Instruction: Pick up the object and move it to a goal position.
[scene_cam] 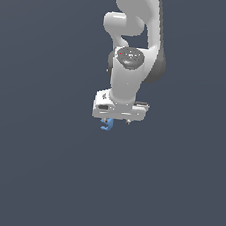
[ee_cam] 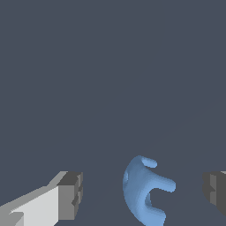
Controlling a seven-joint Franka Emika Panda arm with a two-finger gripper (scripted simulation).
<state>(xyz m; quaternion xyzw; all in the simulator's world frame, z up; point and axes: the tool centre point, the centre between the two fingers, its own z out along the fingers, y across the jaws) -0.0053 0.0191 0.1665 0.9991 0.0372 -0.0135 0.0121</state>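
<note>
The object point(ee_cam: 142, 194) is a small bright-blue curved, hook-like piece. In the wrist view it lies between the two dark finger pads point(ee_cam: 71, 194), touching neither; it sits nearer the middle, with wide gaps on both sides. My gripper point(ee_cam: 143, 192) is open around it. The exterior view shows the white gripper point(scene_cam: 116, 120) pointing straight down, with the blue object point(scene_cam: 106, 125) peeking out just below its underside towards the exterior view's left. The fingertips are mostly hidden there by the hand.
A plain dark grey-blue surface point(scene_cam: 37, 176) fills both views. The white arm point(scene_cam: 137, 33) rises up out of the exterior view's top edge.
</note>
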